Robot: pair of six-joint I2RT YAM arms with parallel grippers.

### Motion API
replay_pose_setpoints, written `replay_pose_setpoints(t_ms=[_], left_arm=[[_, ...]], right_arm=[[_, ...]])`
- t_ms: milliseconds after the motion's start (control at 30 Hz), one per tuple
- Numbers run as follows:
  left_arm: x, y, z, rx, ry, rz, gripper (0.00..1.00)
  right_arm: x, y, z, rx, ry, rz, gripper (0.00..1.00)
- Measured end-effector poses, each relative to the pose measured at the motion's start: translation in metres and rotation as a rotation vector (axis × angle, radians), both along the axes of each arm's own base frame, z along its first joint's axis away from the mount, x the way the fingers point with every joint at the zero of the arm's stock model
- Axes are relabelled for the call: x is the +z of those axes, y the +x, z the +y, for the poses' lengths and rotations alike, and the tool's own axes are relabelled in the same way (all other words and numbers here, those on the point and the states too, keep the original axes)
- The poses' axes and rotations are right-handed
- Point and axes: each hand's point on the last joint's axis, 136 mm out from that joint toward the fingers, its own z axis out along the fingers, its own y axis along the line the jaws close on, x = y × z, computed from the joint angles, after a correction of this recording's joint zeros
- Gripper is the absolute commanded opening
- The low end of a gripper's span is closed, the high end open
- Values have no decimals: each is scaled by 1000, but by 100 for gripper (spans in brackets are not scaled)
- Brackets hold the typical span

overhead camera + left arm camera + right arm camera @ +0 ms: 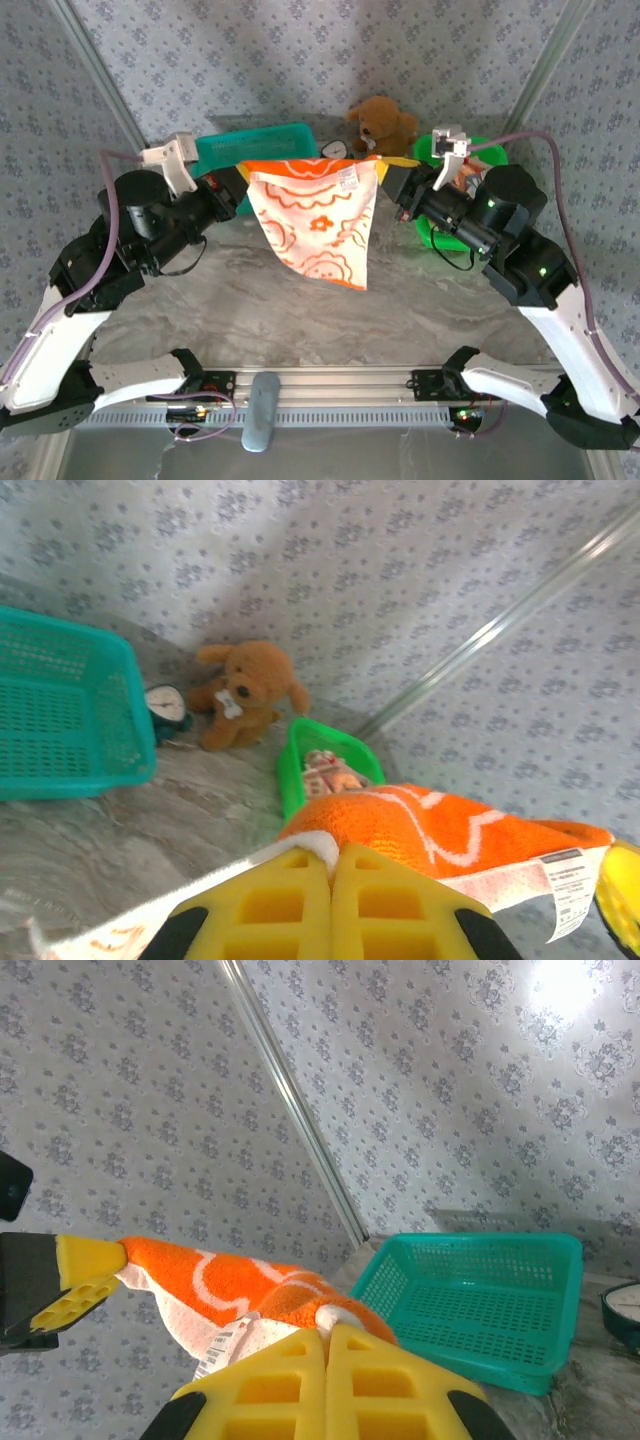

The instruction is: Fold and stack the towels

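as left claw [332,865] and right claw [326,1342] clench the orange towel [315,225], the green basket [490,152] sits half hidden.

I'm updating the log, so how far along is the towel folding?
Early: nothing looks folded or stacked yet. In hand: the left gripper and right gripper each pinch a top corner of the orange towel, which hangs spread between them. Left: fold and stack it, then likely the cloth bunched in the green basket.
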Motion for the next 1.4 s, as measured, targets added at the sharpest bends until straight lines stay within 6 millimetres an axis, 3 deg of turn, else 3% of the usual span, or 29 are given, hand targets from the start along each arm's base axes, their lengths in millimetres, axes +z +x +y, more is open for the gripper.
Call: replay_pose_setpoints(t_ms=[200, 333, 567, 667, 767, 1067, 1400], left_arm=[[-17, 10, -9, 38, 0, 66, 0], [-45, 45, -13, 105, 33, 154, 0], [-132, 123, -13, 178, 101, 378, 0], [-169, 147, -17, 170, 114, 457, 0], [-203, 161, -17, 169, 138, 519, 0], [-274, 148, -16, 139, 191, 635, 0], [-371, 82, -21, 101, 230, 816, 0]], right_arm=[[-22, 13, -3, -43, -44, 59, 0], [-51, 51, -8, -98, -71, 150, 0], [-118, 131, -11, -140, -92, 320, 0], [-152, 159, -13, -142, -105, 386, 0], [-186, 174, -15, -145, -121, 445, 0], [-276, 161, -15, -122, -169, 589, 0], [-365, 104, -15, -82, -240, 746, 0]])
